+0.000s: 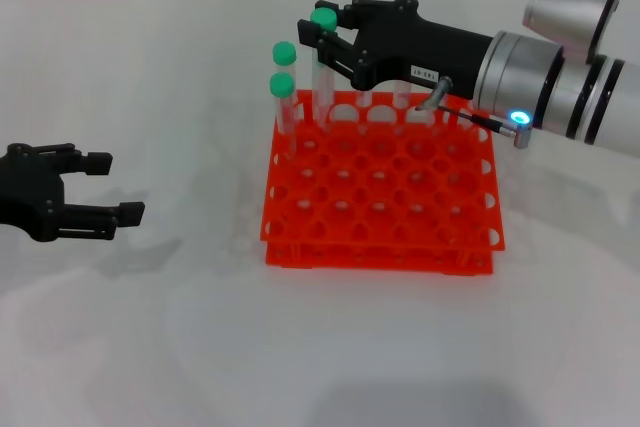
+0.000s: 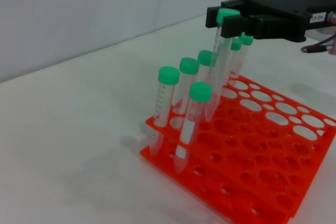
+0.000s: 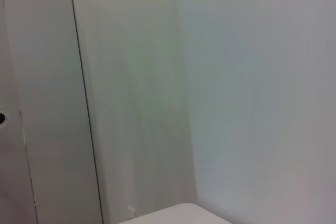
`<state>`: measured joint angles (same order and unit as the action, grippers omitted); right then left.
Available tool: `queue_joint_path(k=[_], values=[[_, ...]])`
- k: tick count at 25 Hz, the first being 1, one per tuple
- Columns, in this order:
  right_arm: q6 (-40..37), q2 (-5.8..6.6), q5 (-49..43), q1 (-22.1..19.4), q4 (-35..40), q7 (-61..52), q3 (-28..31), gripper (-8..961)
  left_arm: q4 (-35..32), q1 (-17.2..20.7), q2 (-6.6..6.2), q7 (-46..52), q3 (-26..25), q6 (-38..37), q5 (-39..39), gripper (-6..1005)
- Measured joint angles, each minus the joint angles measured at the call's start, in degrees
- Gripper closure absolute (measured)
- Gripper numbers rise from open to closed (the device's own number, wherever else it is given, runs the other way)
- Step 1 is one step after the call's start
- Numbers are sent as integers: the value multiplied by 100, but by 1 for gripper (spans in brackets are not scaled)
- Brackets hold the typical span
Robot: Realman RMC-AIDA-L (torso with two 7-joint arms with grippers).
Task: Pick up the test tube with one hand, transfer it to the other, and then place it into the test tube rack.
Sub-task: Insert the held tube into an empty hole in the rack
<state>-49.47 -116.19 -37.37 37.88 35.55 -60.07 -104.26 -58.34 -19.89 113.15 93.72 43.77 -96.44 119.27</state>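
Five more tubes (image 2: 186, 93) behind right gripper (image 1: 322, 37).

Right pincer (image 1: 318, 39) clamped on green-capped test tube (image 1: 323, 67) over orange rack's (image 1: 380, 202) far row.

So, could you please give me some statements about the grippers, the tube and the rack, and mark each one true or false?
1. The right gripper holds the test tube near its green cap, above the far row of the test tube rack. True.
2. The left gripper grips a tube. False: it is open and holds nothing, on the table beside the rack.
3. The rack is blue. False: it is orange-red.
4. Other green-capped tubes already stand in the rack. True.
5. The held tube lies flat on the table. False: it hangs roughly upright.
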Motion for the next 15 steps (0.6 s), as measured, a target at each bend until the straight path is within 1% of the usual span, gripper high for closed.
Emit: queue_joint_path(k=[2, 3, 7, 15], values=[[8, 0, 128, 1, -14, 100, -97, 688, 5, -1, 5, -3, 0, 15, 0, 131], [16, 0, 338, 8, -47, 258, -229, 688, 6, -2, 6, -3, 0, 17, 0, 131], [36, 0, 536, 20, -85, 395, -328, 688, 7, -4, 15, -5, 0, 17, 3, 131], [109, 0, 551, 25, -146, 426, -345, 688, 8, -6, 22, -19, 0, 17, 9, 132]])
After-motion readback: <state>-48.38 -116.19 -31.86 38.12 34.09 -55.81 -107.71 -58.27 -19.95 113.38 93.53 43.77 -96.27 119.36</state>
